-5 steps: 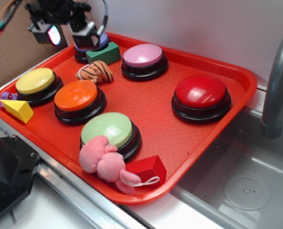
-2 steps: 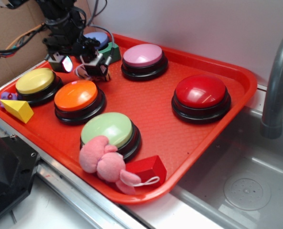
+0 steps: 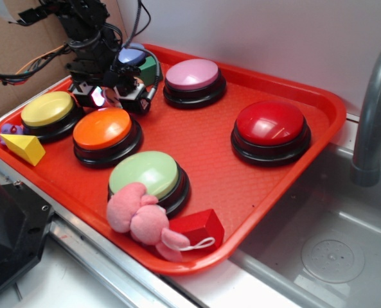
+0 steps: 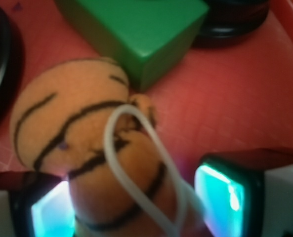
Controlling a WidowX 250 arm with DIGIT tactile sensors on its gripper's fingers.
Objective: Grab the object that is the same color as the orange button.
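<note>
As the hand [image 4: 131,207] straddled the orange plush tiger [image 4: 82,148], fingers apart, at the orange button's [image 3: 103,128] twelve o'clock, closing risked snagging its white loop [image 4: 136,163] or nudging the green block [image 4: 136,29].

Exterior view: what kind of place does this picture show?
Probably a toy kitchen sink set up as a robot test station. A grey curved faucet stands over a grey sink basin, and an orange-red plastic tray of large dome push-buttons lies beside it, with cardboard behind.
</note>
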